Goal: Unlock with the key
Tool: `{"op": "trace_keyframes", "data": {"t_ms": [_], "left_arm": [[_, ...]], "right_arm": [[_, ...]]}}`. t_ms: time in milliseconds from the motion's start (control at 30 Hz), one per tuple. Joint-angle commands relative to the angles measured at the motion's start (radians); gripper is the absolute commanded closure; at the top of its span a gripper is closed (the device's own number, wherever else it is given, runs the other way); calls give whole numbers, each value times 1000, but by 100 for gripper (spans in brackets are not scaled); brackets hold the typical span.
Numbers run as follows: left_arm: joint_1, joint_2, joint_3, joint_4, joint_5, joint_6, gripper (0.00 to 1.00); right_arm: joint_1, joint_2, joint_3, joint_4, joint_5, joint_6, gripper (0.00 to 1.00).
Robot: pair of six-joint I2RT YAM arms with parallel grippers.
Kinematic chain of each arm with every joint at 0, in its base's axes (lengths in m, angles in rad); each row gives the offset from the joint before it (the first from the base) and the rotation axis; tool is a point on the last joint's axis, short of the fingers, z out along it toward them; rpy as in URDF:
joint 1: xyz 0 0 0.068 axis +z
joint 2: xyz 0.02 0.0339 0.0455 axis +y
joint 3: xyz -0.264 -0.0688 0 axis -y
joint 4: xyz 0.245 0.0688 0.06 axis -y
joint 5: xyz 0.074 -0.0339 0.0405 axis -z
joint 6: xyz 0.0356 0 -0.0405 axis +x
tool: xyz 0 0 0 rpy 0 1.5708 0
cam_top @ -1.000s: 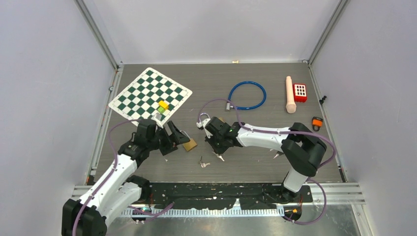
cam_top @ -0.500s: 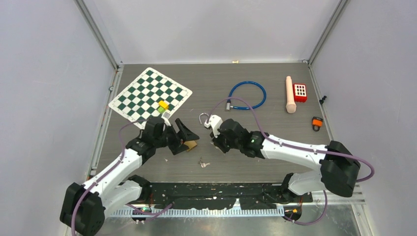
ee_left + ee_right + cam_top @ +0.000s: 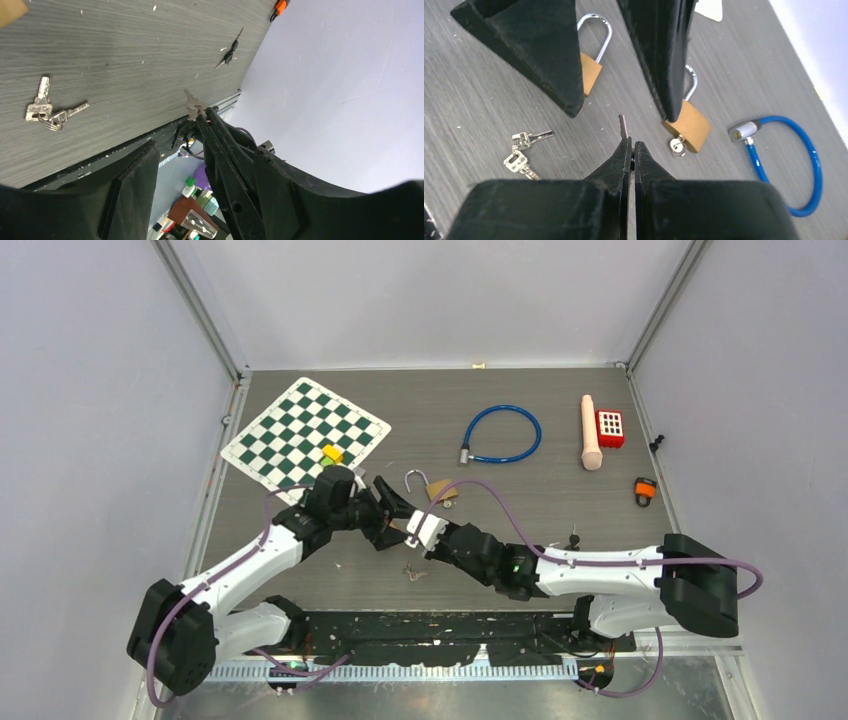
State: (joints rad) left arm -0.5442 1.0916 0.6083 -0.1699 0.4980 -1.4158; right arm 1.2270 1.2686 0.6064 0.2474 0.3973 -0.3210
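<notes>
My right gripper [image 3: 631, 145] is shut on a small silver key [image 3: 623, 125], whose blade sticks out past the fingertips. It sits between the open fingers [image 3: 534, 45] of my left gripper [image 3: 388, 512]. The left wrist view shows the same key [image 3: 192, 102] on the right gripper's tips, inside the left gripper [image 3: 205, 150]. A brass padlock [image 3: 686, 125] lies just ahead on the right with a key [image 3: 676, 146] in its base. Another brass padlock [image 3: 590, 72] is partly hidden behind a left finger. In the top view the right gripper [image 3: 405, 525] is near a padlock [image 3: 437, 490].
A bunch of loose keys [image 3: 413, 571] lies near the front. A chessboard [image 3: 305, 430] with yellow and green blocks [image 3: 331, 453] is at the back left. A blue cable lock [image 3: 502, 433], wooden cylinder [image 3: 590, 430], red block [image 3: 610, 427] and orange item [image 3: 645, 490] lie right.
My right arm rose, bringing its shut fingers and key in between the left fingers. My left gripper moved right and its jaws narrowed a little.
</notes>
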Motion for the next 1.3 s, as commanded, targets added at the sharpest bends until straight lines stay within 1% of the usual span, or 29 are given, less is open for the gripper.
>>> {"op": "trace_keyframes", "data": {"t_ms": [0,133,233,467,600,767,800,933,1133,1200,1267], "left_arm": [[-23,19,38,23,19,-80,35],[-28,37,45,16,19,-99,43],[-30,55,65,-1,15,-99,46],[-29,81,80,-3,8,-116,60],[-30,79,85,-14,-1,-121,74],[-29,70,84,-49,-13,-120,98],[-29,68,85,-55,-15,-120,100],[-30,52,73,-73,-38,-114,100],[-28,11,46,-48,-90,-112,100],[-28,-2,48,-47,-104,-108,100],[-28,-11,48,-41,-117,-101,100]], "right_arm": [[25,-33,-19,175,95,-94,95],[51,-28,-24,200,123,-140,95],[71,-20,-29,226,141,-162,95],[121,13,-28,253,183,-214,95],[140,34,-27,266,208,-236,95],[157,53,-26,276,235,-258,95],[158,54,-26,281,237,-261,95],[164,52,-34,297,246,-265,95],[171,37,-49,306,254,-247,95],[173,34,-58,313,256,-236,94],[173,30,-61,319,254,-224,91]]}}
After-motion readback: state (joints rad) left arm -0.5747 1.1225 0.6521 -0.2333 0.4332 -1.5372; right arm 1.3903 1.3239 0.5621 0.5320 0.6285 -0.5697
